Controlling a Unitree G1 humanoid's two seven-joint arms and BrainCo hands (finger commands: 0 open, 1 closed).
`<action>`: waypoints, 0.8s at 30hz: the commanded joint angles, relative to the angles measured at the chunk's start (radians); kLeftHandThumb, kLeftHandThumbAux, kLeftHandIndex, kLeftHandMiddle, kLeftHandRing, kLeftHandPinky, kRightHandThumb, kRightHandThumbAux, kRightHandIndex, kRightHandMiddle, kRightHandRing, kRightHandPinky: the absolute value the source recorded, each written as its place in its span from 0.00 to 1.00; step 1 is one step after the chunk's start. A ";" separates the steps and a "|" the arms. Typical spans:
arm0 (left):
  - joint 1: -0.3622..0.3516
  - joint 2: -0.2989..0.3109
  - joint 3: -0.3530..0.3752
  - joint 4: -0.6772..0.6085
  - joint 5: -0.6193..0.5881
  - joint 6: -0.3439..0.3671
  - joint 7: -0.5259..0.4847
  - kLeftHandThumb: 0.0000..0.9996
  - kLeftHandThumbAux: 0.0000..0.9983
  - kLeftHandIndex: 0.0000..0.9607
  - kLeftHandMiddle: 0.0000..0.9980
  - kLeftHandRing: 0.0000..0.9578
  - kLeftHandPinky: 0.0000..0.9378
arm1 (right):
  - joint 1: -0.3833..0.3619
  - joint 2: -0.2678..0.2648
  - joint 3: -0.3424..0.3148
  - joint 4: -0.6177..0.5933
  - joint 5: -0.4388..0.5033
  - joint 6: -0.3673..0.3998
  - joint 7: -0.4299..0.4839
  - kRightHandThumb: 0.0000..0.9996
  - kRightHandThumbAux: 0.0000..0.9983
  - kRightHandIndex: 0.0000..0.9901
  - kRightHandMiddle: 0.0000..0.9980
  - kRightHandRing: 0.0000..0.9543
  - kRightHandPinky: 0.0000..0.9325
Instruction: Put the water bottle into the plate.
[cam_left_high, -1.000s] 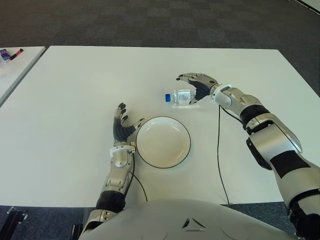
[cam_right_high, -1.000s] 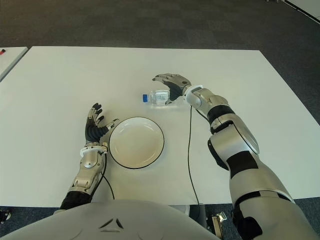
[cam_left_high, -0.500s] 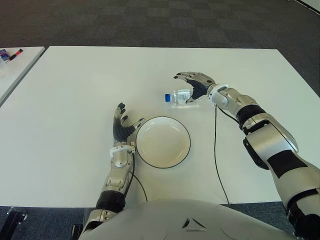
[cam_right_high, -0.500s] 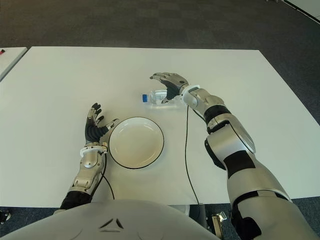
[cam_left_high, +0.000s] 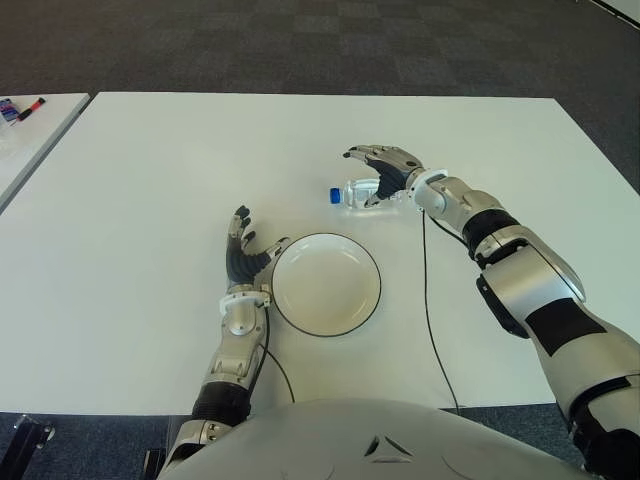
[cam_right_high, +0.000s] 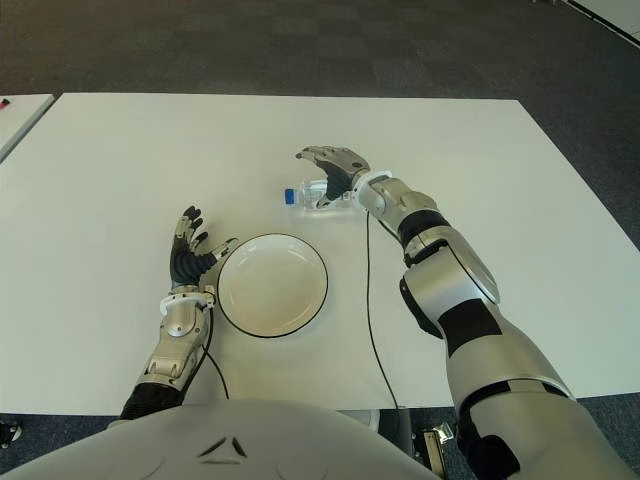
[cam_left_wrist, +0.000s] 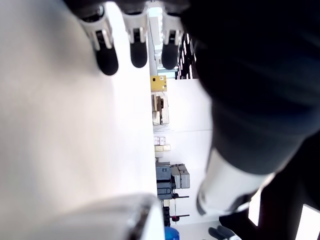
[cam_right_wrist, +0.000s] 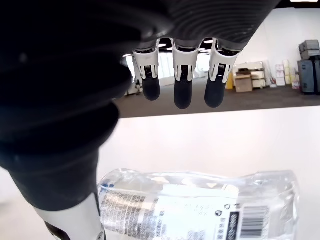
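- Since a second ago the right hand (cam_left_high: 385, 168) has slid a little further left over the bottle (cam_left_high: 358, 193), its arm reaching in from the plate's 3 o'clock side; bottle, plate and left hand have stayed put.
- Right hand: palm down, fingers (cam_right_wrist: 182, 80) arched and spread above the bottle, thumb beside it; they are not closed round it and no grip shows.
- Bottle: clear, blue cap, lying on its side on the table (cam_left_high: 140, 180) at the plate's 12 o'clock, cap pointing left, apart from the rim.
- Plate (cam_left_high: 326, 284): white with a dark rim, near the table's front edge.
- Left hand (cam_left_high: 244, 256): at the plate's 9 o'clock, just beside the rim, fingers spread and upward, holding nothing.
- Label: a barcode and small print show in the right wrist view, too small to read.
- Bottle's cap end is cut off in that view, and the palm hides part of the left wrist view.
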 joint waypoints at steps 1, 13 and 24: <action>0.031 -0.050 -0.012 0.012 0.003 0.031 0.000 0.00 0.93 0.10 0.11 0.11 0.15 | 0.007 0.027 0.006 0.022 -0.003 0.030 0.014 0.00 0.87 0.03 0.09 0.12 0.17; 0.079 -0.069 -0.032 -0.068 0.010 0.072 0.013 0.00 0.94 0.11 0.11 0.11 0.15 | 0.050 0.060 0.011 0.046 -0.001 0.082 0.065 0.00 0.88 0.04 0.10 0.13 0.17; 0.110 -0.074 -0.047 -0.130 0.007 0.110 0.033 0.00 0.95 0.12 0.12 0.11 0.15 | 0.094 0.068 0.010 0.029 0.008 0.059 0.046 0.00 0.88 0.04 0.11 0.14 0.20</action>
